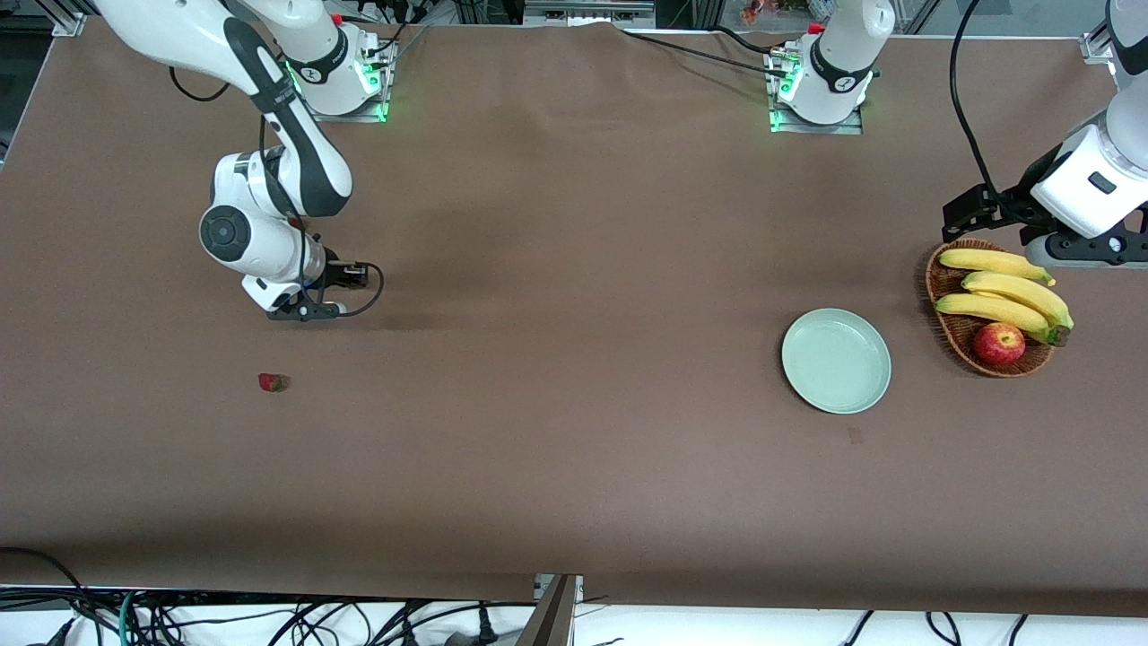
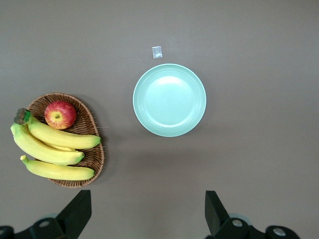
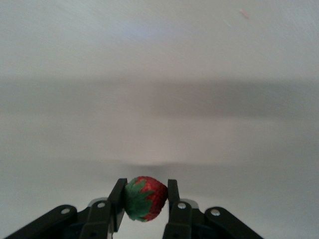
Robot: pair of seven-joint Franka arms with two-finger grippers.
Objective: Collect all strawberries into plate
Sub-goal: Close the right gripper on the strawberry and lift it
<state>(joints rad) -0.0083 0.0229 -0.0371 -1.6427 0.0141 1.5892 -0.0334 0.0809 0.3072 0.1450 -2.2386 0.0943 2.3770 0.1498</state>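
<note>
My right gripper (image 3: 144, 191) is shut on a strawberry (image 3: 149, 199), red with a green cap, and holds it just above the table. In the front view this gripper (image 1: 307, 311) is low at the right arm's end, and the berry in it is hidden. A second strawberry (image 1: 273, 383) lies on the table nearer the camera than that gripper. A third shows in part beside the right arm's wrist. The mint-green plate (image 1: 836, 361) is empty; it also shows in the left wrist view (image 2: 169, 99). My left gripper (image 1: 1090, 251) is open and empty (image 2: 147, 219), high over the basket's edge.
A brown wicker basket (image 1: 943, 318) with bananas (image 1: 1004, 289) and a red apple (image 1: 998, 343) stands beside the plate at the left arm's end. A small pale scrap (image 2: 157, 52) lies on the cloth near the plate.
</note>
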